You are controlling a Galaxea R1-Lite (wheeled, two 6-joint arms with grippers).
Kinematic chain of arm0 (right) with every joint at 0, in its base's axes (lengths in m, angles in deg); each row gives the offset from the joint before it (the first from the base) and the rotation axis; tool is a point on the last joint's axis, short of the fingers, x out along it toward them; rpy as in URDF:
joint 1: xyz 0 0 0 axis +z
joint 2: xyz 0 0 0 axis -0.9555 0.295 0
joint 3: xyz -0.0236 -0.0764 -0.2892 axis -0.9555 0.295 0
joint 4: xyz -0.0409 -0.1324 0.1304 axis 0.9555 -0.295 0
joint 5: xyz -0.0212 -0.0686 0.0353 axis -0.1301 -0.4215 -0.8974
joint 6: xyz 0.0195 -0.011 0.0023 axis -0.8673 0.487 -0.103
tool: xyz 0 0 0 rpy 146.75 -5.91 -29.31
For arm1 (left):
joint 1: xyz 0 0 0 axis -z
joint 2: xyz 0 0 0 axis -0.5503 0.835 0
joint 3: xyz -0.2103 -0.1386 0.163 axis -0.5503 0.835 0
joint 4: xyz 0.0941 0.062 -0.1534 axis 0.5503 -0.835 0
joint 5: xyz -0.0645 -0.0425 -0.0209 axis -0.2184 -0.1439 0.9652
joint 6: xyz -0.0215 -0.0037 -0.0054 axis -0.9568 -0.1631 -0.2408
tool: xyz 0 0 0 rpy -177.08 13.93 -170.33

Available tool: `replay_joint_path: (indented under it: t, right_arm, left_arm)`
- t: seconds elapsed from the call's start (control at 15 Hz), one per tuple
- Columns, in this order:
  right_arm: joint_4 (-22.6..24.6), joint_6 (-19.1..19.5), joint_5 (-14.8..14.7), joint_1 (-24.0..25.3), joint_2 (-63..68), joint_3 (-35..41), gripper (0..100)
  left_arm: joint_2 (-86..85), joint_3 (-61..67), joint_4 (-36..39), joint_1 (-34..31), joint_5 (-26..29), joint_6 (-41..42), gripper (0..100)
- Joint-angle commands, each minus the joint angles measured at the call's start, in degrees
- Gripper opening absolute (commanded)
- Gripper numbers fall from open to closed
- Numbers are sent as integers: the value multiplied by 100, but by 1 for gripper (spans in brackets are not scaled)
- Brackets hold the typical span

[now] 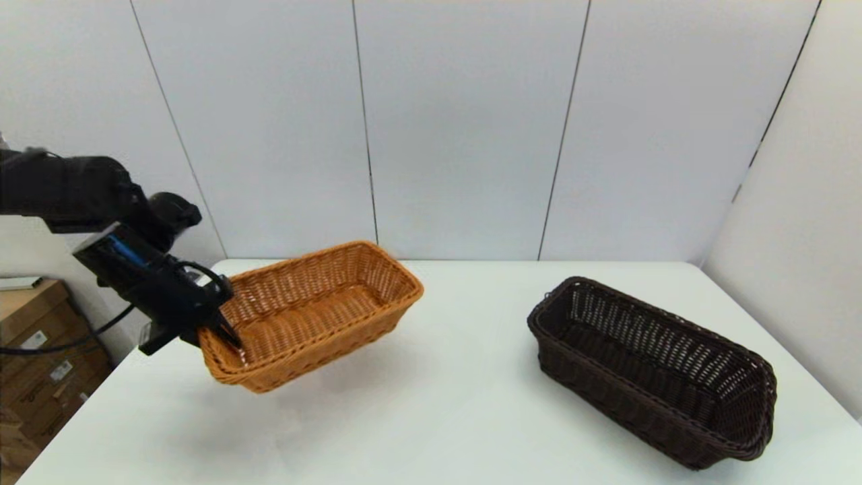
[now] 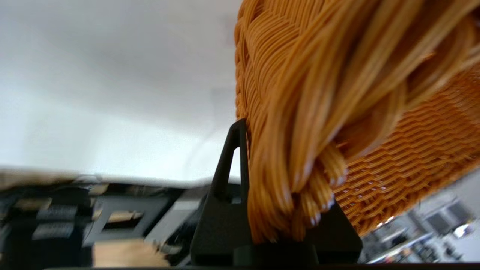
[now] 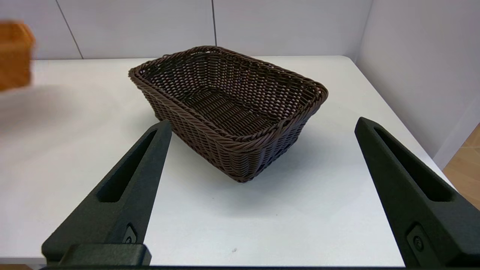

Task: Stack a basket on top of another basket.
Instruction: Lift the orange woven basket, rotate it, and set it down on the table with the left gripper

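The tan basket (image 1: 313, 313) is held clear of the table (image 1: 431, 417) near its left edge, tilted, its braided rim pinched by the left gripper (image 1: 225, 333). The dark basket (image 1: 650, 370) rests toward the right edge. The right gripper (image 3: 262, 195) is spread wide, well short of it.

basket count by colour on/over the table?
Orange-tan basket: 1, held off the table by the left hand at its rim
Dark brown basket: 1, resting on the table
Total: 2
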Motion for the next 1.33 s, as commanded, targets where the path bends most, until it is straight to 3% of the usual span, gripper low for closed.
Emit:
replay_joint_path:
  t: [0.07,0.53,1.0,1.33]
  right_arm:
    - [13,-2,0,2,-11,0,100]
    - [4,-2,0,2,-2,0,100]
    - [4,-2,8,2,-2,0,100]
    - [4,-2,0,2,-2,0,100]
  left_arm:
    - [-729,-1080,-1151,0,139,526,0]
    - [-281,-1519,-1450,519,253,1994,0]
    - [1020,-2266,-1213,1266,227,2662,0]
    - [1653,-2266,-826,1881,201,2644,0]
